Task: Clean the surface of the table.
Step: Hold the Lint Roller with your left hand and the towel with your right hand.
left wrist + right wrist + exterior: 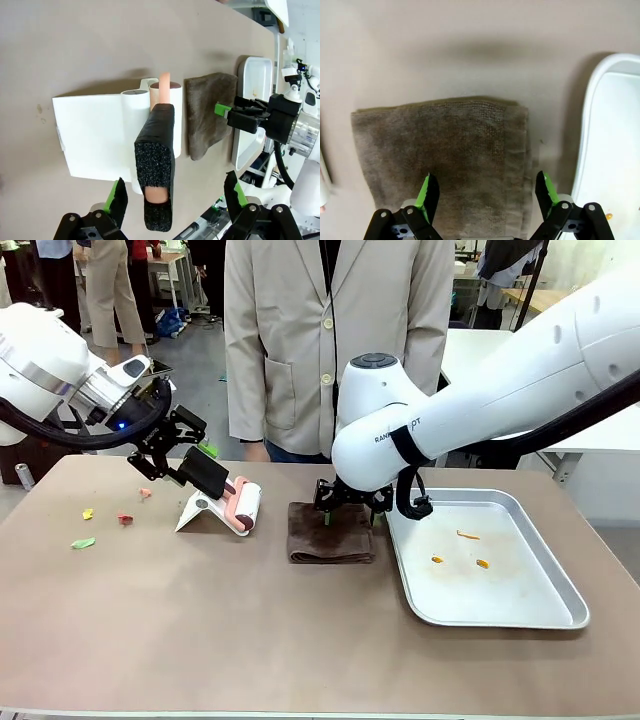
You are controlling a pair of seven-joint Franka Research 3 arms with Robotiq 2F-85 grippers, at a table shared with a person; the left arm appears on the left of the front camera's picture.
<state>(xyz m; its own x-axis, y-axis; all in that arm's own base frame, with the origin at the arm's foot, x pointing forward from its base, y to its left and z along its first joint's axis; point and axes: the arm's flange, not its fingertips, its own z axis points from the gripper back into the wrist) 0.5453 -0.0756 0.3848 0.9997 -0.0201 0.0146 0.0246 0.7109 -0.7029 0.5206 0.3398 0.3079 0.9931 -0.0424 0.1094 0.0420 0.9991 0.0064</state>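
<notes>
The table (250,640) lies under both arms. The left gripper (175,190) gapes wide around a black roller handle (155,150) without clamping it. The right gripper (486,195), equally open, hangs over a cloth (445,150), perhaps touching it.

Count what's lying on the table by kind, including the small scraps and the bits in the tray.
Paper scraps: 4 (yellow, red, pink, green)
Lint roller with white holder: 1
Brown cloth: 1
Metal tray: 1
Orange bits in that tray: 3
Total on the table: 10
</notes>
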